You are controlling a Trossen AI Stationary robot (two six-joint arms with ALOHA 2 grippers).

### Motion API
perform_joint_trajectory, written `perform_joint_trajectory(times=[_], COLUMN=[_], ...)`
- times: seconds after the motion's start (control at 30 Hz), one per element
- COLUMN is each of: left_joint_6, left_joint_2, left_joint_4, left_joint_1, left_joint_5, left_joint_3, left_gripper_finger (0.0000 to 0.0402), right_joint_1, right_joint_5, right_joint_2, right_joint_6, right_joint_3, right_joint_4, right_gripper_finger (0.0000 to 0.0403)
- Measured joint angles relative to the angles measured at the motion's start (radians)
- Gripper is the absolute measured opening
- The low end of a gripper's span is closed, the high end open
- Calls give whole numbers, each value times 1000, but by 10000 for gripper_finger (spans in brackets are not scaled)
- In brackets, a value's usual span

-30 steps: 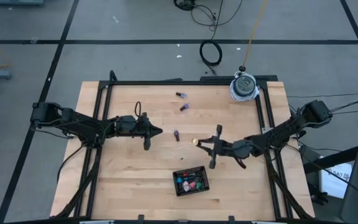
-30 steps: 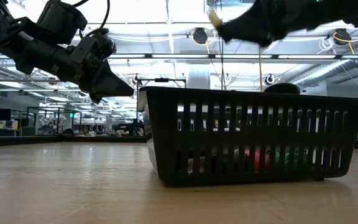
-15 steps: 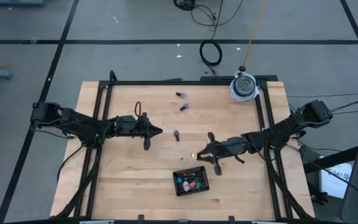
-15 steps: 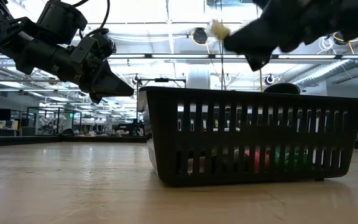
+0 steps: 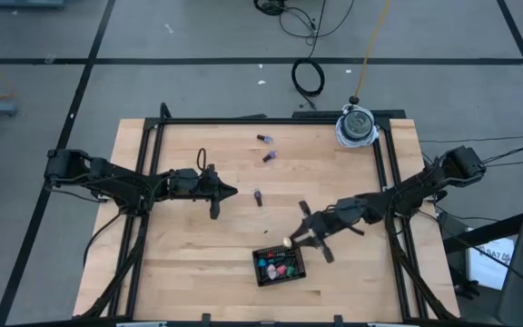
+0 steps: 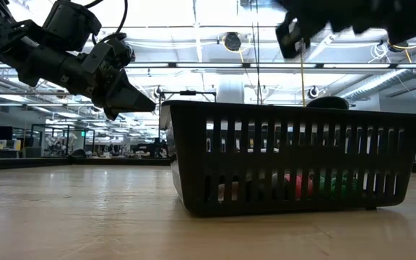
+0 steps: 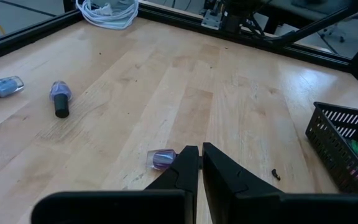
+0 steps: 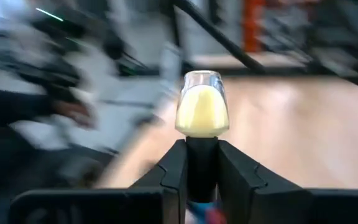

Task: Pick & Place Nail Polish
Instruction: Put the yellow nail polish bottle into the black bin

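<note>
The right gripper [image 5: 291, 242] hangs over the upper edge of the black basket [image 5: 280, 264], fingers pinching the dark cap of a pale yellow nail polish bottle [image 8: 202, 111]. The left gripper [image 5: 232, 192] waits above the table's left half, fingers pressed together and empty. Three purple bottles [image 5: 258, 197] lie loose on the wooden table [image 5: 171, 263]; other bottles sit inside the basket.

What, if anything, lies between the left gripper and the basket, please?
Bare wood but for a small dark scrap, in the high view: between the left gripper and the basket nothing else lies; the nearest loose bottle sits just off that line.
</note>
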Motion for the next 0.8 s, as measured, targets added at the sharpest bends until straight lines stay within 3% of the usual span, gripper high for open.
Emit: perform_joint_trajectory(times=[0.2, 0.53, 0.67, 0.8], left_joint_6=[0, 0, 0, 0], left_joint_2=[0, 0, 0, 0], left_joint_4=[0, 0, 0, 0], left_joint_1=[0, 0, 0, 0], left_joint_5=[0, 0, 0, 0], left_joint_3=[0, 0, 0, 0], left_gripper_finger=[19, 19, 19, 19], right_joint_1=[0, 71, 62, 29], right_joint_5=[401, 722, 694, 497], right_joint_2=[1, 1, 1, 1], right_joint_6=[-23, -368, -232, -59], right_joint_3=[0, 0, 0, 0], right_joint_4=[-153, 100, -1, -115], right_gripper_finger=[49, 49, 49, 49])
